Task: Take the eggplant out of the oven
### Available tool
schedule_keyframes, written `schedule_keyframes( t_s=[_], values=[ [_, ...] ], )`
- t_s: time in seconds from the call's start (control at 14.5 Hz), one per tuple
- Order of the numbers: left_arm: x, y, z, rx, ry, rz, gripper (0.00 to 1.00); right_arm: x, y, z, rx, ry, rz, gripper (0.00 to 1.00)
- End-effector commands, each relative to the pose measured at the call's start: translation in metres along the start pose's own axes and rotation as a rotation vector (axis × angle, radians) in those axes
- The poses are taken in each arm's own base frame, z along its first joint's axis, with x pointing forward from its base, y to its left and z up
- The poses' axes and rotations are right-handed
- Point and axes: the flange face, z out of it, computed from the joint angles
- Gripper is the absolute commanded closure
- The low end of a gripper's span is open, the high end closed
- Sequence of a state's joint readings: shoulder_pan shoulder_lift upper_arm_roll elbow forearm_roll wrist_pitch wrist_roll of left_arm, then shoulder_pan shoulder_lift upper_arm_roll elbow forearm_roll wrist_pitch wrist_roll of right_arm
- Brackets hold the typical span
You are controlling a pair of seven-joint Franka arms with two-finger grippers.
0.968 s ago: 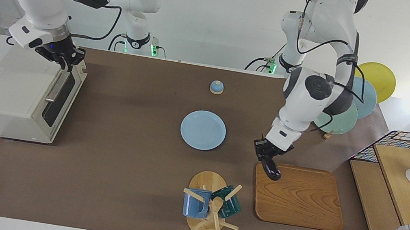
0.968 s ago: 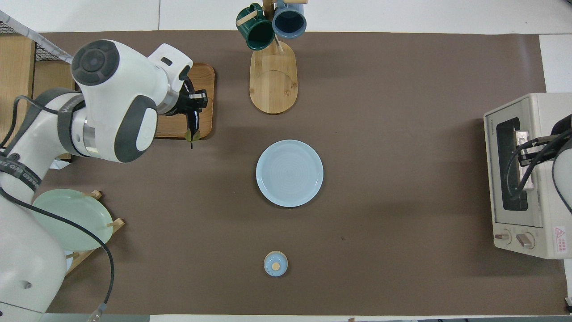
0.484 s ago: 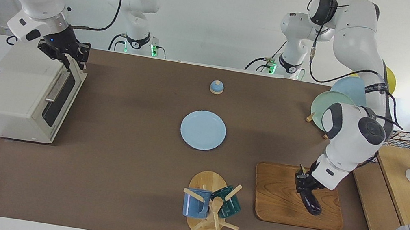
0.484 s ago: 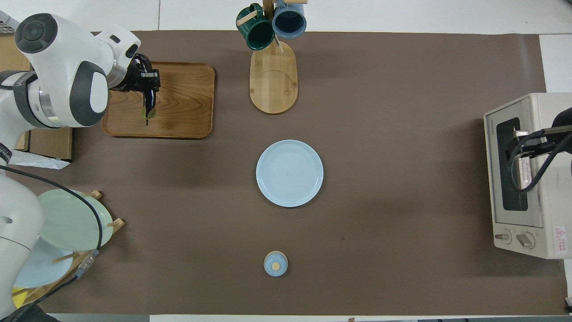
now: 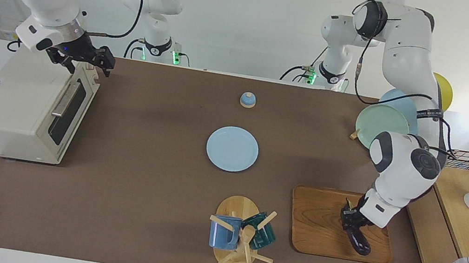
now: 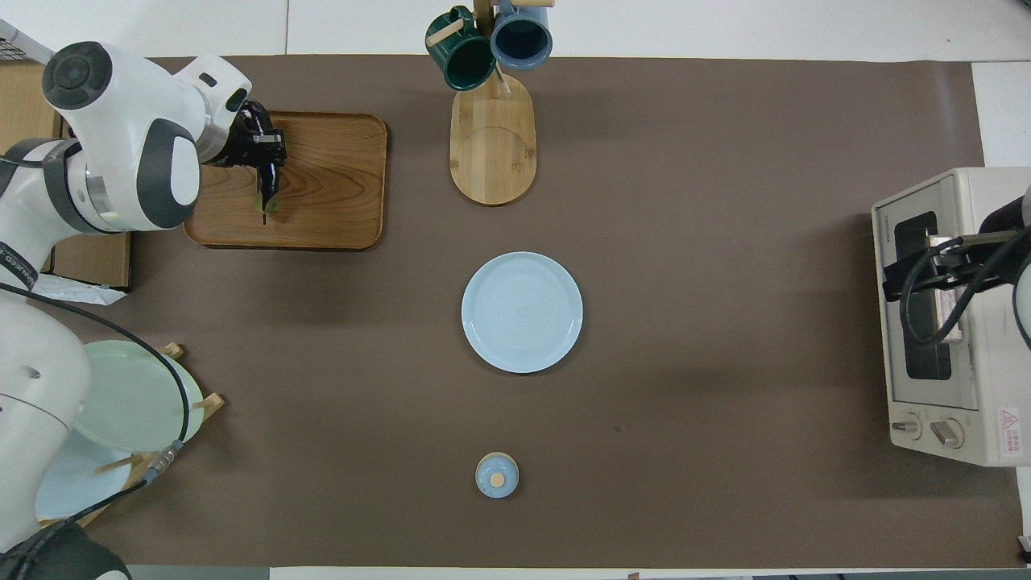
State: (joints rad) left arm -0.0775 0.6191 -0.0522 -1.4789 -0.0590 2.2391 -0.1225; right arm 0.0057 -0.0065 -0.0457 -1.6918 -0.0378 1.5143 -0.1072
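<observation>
Since the eggplant (image 5: pixel 358 238) already lies on the wooden tray (image 5: pixel 319 220), the facing view shows the set-down step: the left gripper (image 5: pixel 350 217), jaws clamped on it, must release and lift. Overhead, the right gripper (image 6: pixel 910 278) hangs over the oven (image 6: pixel 942 322), whose door is shut, jaws apart, well away from the tray.

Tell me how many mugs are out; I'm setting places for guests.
2, both hanging on the wooden mug tree farthest from the robots: a blue mug and a dark green mug beside it. None look hidden.
</observation>
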Motion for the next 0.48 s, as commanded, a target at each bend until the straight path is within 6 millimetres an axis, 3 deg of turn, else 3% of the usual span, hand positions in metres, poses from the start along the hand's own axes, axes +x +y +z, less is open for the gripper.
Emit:
schedule_keyframes(
  t_s=[0.0,0.07,0.28,0.41],
  values=[
    [-0.006,0.004,0.009,0.008,0.022,0.025,0.95,0.002,0.008,-0.004,0.015,0.000,0.027,0.00],
    [-0.007,0.004,0.007,0.010,0.015,0.026,0.01,0.001,0.015,-0.005,0.025,0.005,0.041,0.00],
    [-0.002,0.006,-0.008,0.007,0.017,0.026,0.00,-0.004,0.019,-0.007,0.033,-0.002,0.055,0.00],
    [0.000,0.003,-0.046,0.000,0.032,0.004,0.00,-0.008,0.021,-0.011,0.036,0.006,0.056,0.00]
  ],
)
